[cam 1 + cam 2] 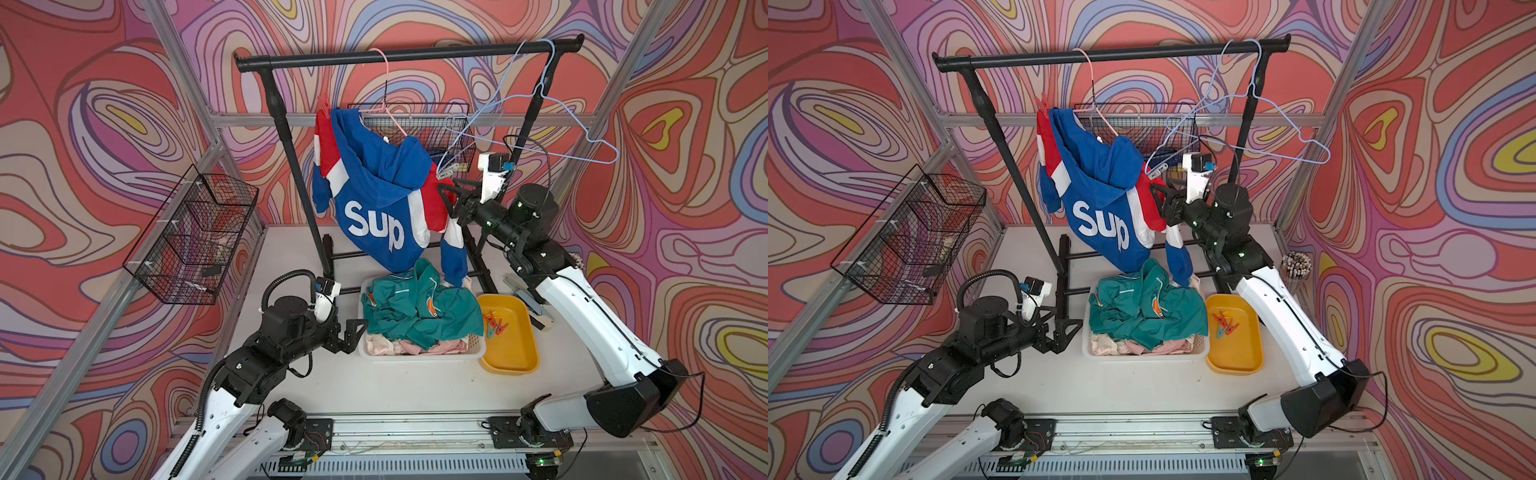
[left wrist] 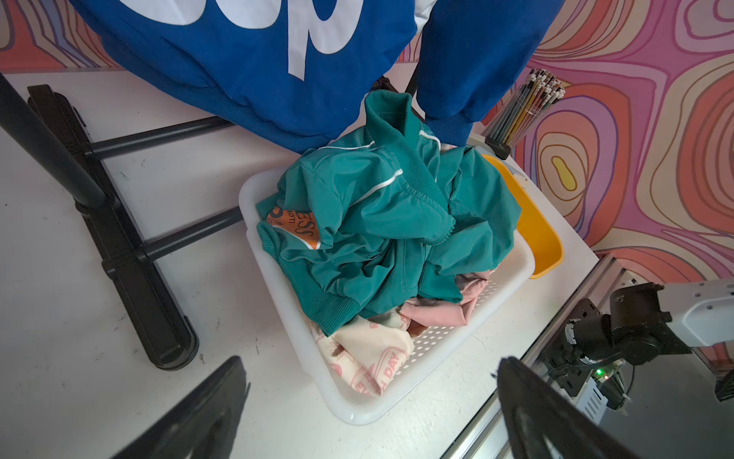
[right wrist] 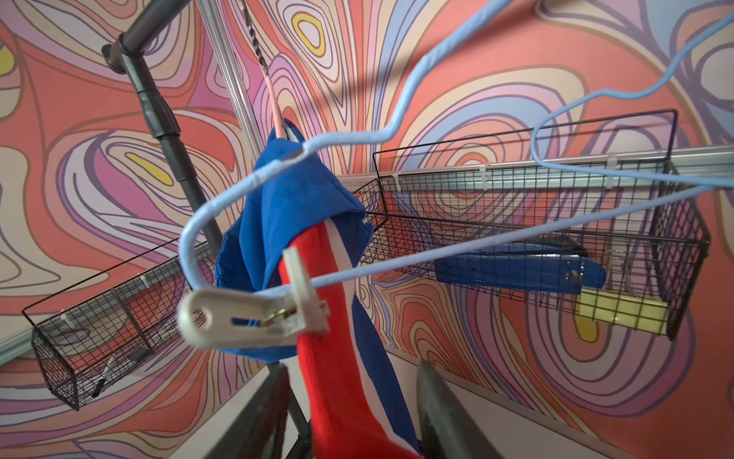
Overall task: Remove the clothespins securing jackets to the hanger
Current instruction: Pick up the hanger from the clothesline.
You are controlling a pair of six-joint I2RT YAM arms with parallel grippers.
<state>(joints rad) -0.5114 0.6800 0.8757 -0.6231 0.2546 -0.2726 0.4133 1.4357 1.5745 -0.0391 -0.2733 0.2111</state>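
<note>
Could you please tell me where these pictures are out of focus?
Right wrist view: the grey clothespin near the lens is soft, the wire basket behind sharper. Left wrist view: the left hand shows as dark, blurred fingers at the edge. Both top views look sharp.

Both top views looked steeply down over the whole bench (image 1: 415,386). Left wrist view faced down, close above the basket (image 2: 357,413); right wrist view faced up toward the hanger (image 3: 349,139). All shared the hooded jacket (image 1: 374,195).
</note>
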